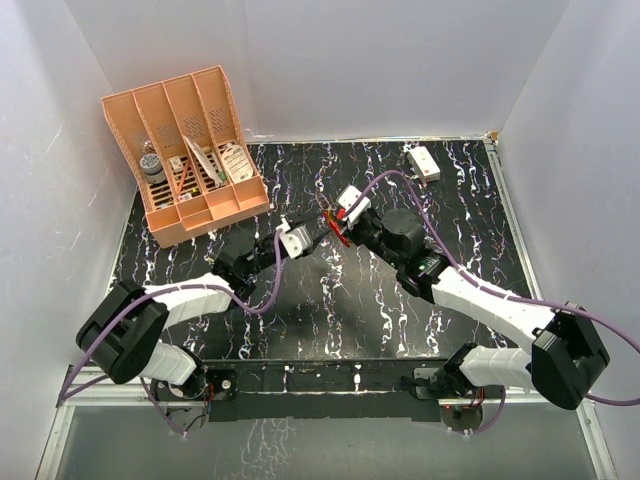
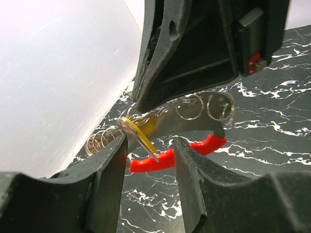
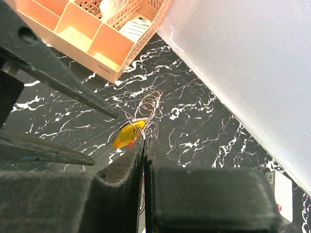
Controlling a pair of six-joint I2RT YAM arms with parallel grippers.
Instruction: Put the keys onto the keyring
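- Top view — the two arms meet above the middle of the table point(image 1: 330, 320). The left gripper point(image 1: 297, 238) comes in from the left and the right gripper point(image 1: 343, 214) from the right. The red keyring point(image 1: 336, 229) sits between them, off the surface. An orange organiser point(image 1: 185, 155) stands far left and a white box point(image 1: 423, 162) far right, both well apart from the work.
- Left wrist view — its jaws stand part-way apart, bracketing the keyring and the yellow-headed key point(image 2: 142, 127). Whether a pad touches either, I cannot tell. This view shows the thin wire rings point(image 2: 189, 107) hanging just under the right gripper.
- Right wrist view — its jaws are pressed together with no gap, which the top view is too coarse to settle. The yellow head lies just at their tips, but which thin part they pinch is hidden.
- Handling, as I judge it: the bunch is light, stiff, slick metal on a springy band, so it will swing and twist easily. Take the key by its flat head, faces between the pads, leaving its hole free.
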